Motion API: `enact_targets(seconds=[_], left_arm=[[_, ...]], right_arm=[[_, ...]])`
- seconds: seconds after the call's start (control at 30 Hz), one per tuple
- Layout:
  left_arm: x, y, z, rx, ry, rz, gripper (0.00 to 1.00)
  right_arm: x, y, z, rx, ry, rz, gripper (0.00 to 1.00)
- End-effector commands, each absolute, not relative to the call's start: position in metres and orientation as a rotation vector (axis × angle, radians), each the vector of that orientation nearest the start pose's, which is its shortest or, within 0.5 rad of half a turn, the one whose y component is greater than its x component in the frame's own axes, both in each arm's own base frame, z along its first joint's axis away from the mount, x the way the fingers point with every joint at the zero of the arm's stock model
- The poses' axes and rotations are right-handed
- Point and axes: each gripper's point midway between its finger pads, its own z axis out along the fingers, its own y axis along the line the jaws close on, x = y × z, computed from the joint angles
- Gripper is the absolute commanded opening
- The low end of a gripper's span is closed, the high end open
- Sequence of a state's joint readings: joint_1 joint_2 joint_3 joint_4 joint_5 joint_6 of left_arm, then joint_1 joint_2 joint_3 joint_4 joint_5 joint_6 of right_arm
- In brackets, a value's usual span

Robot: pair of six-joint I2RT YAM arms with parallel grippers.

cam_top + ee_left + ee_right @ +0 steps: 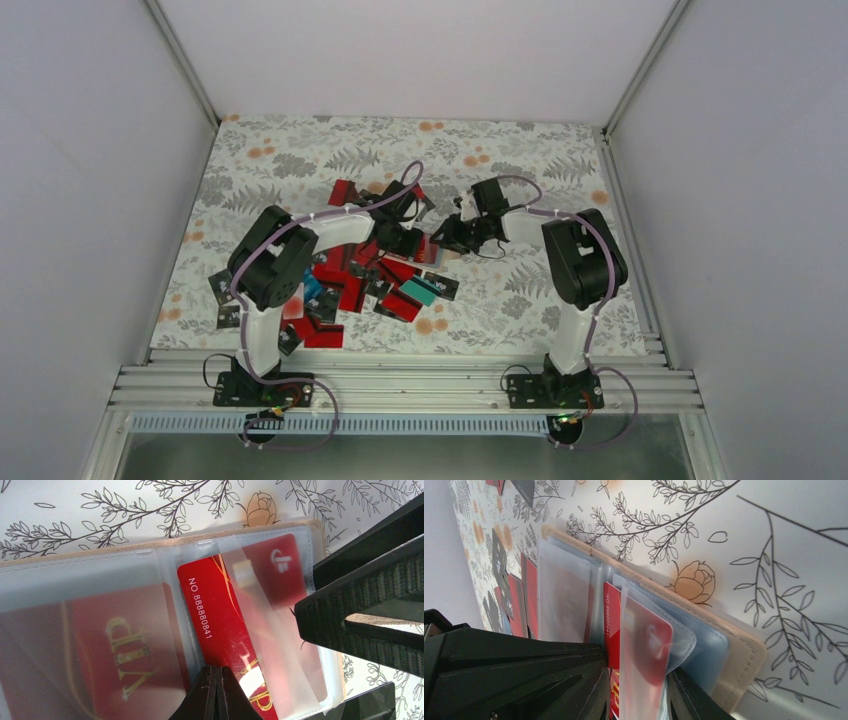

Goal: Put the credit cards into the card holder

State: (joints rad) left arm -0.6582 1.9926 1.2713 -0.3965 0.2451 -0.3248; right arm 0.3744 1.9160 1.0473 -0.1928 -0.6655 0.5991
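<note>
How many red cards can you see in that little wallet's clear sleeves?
2. One red VIP card sits in the left sleeve of the card holder; a second red card, numbered, is partway into the right sleeve. Others may hide behind further sleeves.

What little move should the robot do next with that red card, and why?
Probably the left pincer should slide the red card deeper into the clear sleeve. It is pinching the card's near end, and only part of the card sits under the plastic so far. The right pincer is partly open at the card holder's right sleeve.
</note>
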Motion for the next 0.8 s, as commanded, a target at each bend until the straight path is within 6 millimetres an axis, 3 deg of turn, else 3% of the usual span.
enact_targets(seconds=[0.0, 0.27, 0.53, 0.77], left_arm=[[0.325, -0.307, -0.007, 0.562, 2.805, -0.583, 0.02], [0.324, -0.309, -0.002, 0.564, 2.797, -0.602, 0.02], [0.329, -0.314, 0.019, 0.564, 2.757, -0.643, 0.02], [0.335, -0.313, 0.032, 0.547, 2.740, -0.643, 0.02]], right_arm=[[0.342, 0.263, 0.029, 0.035, 2.789, 1.277, 0.31], [0.342, 0.268, 0.042, 0.003, 2.760, 1.317, 0.31], [0.345, 0.276, 0.062, -0.043, 2.715, 1.352, 0.31], [0.347, 0.288, 0.067, -0.090, 2.707, 1.366, 0.31]])
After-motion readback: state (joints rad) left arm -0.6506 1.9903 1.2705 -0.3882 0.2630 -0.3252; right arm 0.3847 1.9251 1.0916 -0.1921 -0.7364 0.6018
